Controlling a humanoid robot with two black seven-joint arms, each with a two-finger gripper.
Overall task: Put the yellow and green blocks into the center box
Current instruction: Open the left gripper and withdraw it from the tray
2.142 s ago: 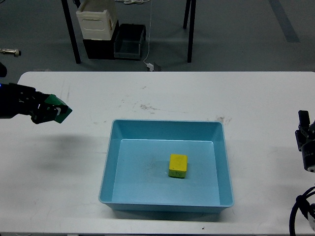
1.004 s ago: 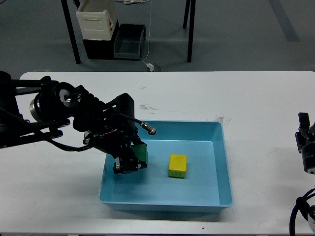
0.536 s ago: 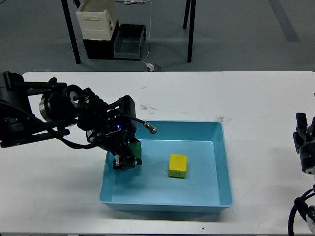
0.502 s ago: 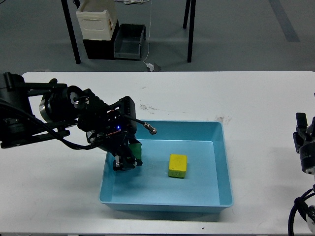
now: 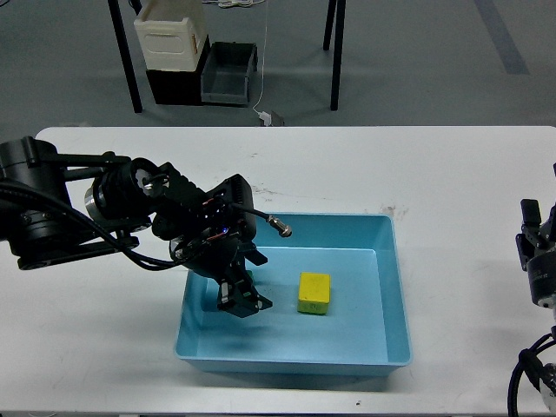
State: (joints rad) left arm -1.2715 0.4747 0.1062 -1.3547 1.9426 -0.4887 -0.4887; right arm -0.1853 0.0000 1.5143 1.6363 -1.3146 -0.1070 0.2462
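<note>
In the head view, near the middle of the white table, the light-blue center box lies with its long sides running from nine to three o'clock. The yellow block rests on the box floor, a little toward three o'clock of the floor's middle and well apart from every wall.

From nine o'clock the left arm reaches in over the box's nine-o'clock wall, and the left gripper hangs down inside the box, at nine o'clock of the yellow block and just beside it without touching. Only a sliver of the green block shows, tucked up against the dark fingers at their twelve-o'clock side. The fingers are too dark and bunched to tell whether they clamp it or stand apart from it. A thin metal probe sticks out from the wrist toward four o'clock, above the box's far wall.

At the three-o'clock edge, the right gripper stands over the table, well apart from the box. Its fingers point toward twelve o'clock with a visible gap between them, holding nothing.

On the floor at twelve o'clock, behind the table, a cream crate sits on a dark base next to a dark grey bin.
</note>
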